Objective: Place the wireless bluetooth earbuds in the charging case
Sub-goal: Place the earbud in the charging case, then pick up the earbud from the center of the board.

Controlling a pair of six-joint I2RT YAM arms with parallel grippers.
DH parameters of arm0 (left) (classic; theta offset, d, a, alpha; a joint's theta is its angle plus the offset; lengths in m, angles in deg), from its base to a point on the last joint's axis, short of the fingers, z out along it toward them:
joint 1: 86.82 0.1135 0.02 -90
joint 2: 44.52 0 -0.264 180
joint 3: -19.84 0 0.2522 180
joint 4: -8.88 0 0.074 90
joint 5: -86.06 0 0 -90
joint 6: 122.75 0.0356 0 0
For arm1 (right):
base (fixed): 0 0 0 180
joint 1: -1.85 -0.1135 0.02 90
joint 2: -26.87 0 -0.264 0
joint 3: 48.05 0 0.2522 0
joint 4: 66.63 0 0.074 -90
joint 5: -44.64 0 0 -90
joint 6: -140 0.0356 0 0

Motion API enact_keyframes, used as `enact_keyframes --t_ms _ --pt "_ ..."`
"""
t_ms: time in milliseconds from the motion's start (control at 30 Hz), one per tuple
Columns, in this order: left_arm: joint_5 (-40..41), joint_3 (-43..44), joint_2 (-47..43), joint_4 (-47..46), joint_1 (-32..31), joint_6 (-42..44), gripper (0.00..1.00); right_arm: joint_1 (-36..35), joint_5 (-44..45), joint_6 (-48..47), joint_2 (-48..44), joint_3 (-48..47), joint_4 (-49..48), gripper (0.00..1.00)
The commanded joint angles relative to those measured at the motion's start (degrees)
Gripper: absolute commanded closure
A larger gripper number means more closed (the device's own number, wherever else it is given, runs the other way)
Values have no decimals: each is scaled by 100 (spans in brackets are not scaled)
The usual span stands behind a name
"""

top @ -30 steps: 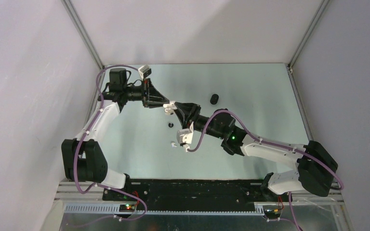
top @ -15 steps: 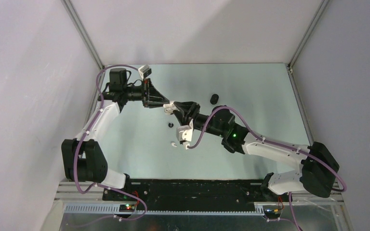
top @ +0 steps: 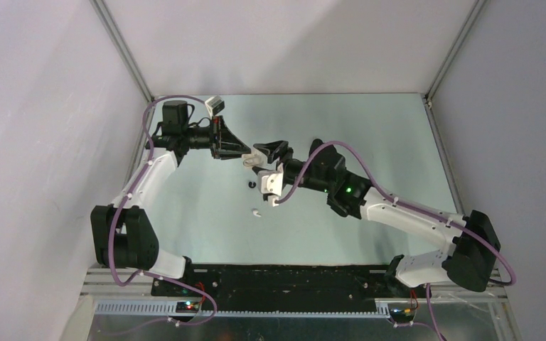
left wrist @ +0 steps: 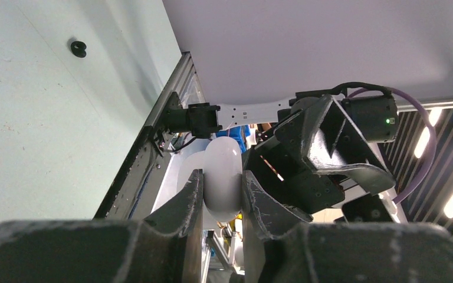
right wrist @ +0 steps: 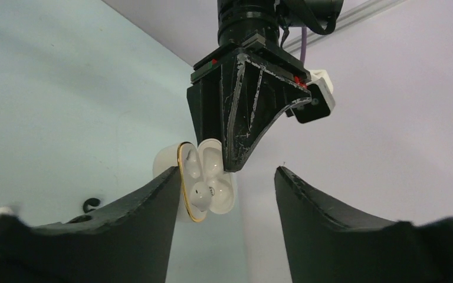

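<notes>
Charging case [right wrist: 207, 184] in left pincer [left wrist: 222, 175]

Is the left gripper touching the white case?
Touching. The left wrist view shows the left gripper pressed against both sides of the white case, with no gap.

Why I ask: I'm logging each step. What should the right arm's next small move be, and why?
Probably draw the right gripper back and lower it toward the loose white earbud on the table. Its jaws are open and empty. The left gripper grips the open white case, and one seated earbud seems to be in it already.
</notes>
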Motion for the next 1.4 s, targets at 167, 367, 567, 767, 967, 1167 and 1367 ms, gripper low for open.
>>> enact_keyframes --t_ms 167,367,567,767,967,1167,1367 --pt "7 53 -178 -165 -14 196 100 219 -340 2212 -750 -804 1481 28" --pt "290 -41 -213 -169 339 179 100 768 -707 3168 -879 -771 2709 35" --pt "587 -212 -401 -172 836 164 100 1318 -1528 2327 -117 -747 3311 45" --pt "888 -419 -772 -178 1040 251 100 1316 -1678 1673 1192 -776 2954 44" --pt "995 -568 -918 -173 1299 172 100 1038 -1779 699 2301 -995 2813 41" --pt "1108 -569 -954 -170 1412 123 100 768 -1803 351 3267 -1657 3220 46" --pt "1141 -621 -1074 -170 1431 113 100 536 -1425 -22 3685 -1760 3151 44"
